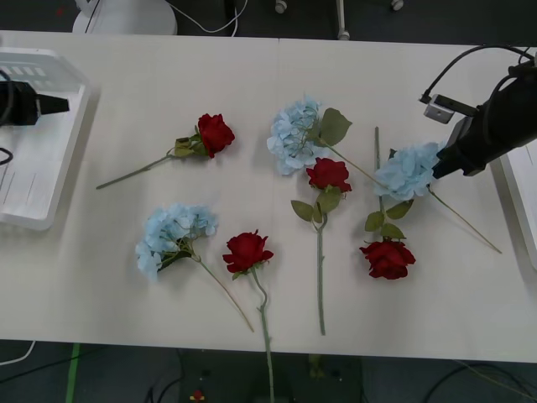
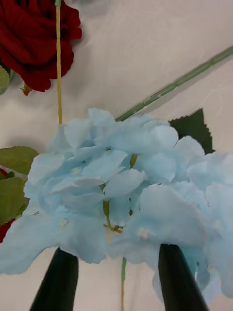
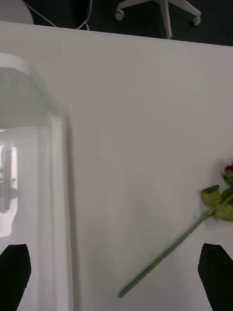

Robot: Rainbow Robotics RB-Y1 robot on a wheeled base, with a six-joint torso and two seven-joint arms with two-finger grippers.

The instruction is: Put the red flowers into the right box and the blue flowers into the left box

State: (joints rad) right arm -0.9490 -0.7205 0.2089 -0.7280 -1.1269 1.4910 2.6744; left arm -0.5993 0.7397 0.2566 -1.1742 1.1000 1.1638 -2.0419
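Several red flowers lie on the table: one [image 1: 215, 133] at back left, one [image 1: 328, 174] in the middle, one [image 1: 247, 250] near the front and one [image 1: 388, 258] at front right. Blue flowers lie at the back centre [image 1: 294, 134], the front left [image 1: 172, 231] and the right [image 1: 407, 172]. My right gripper [image 1: 435, 166] is at that right bloom [image 2: 121, 184]; its black fingers [image 2: 177, 282] are drawn in on either side of it. My left gripper [image 1: 54, 105] hovers open over the left box [image 1: 42, 210]. A strip of the right box [image 1: 524, 201] shows at the right edge.
The left box's rim [image 3: 53, 126] runs beside a red flower's stem [image 3: 165, 257]. A red bloom [image 2: 39, 43] and a loose green stem [image 2: 170, 87] lie close to the blue bloom at my right gripper. Chair bases stand beyond the table's far edge.
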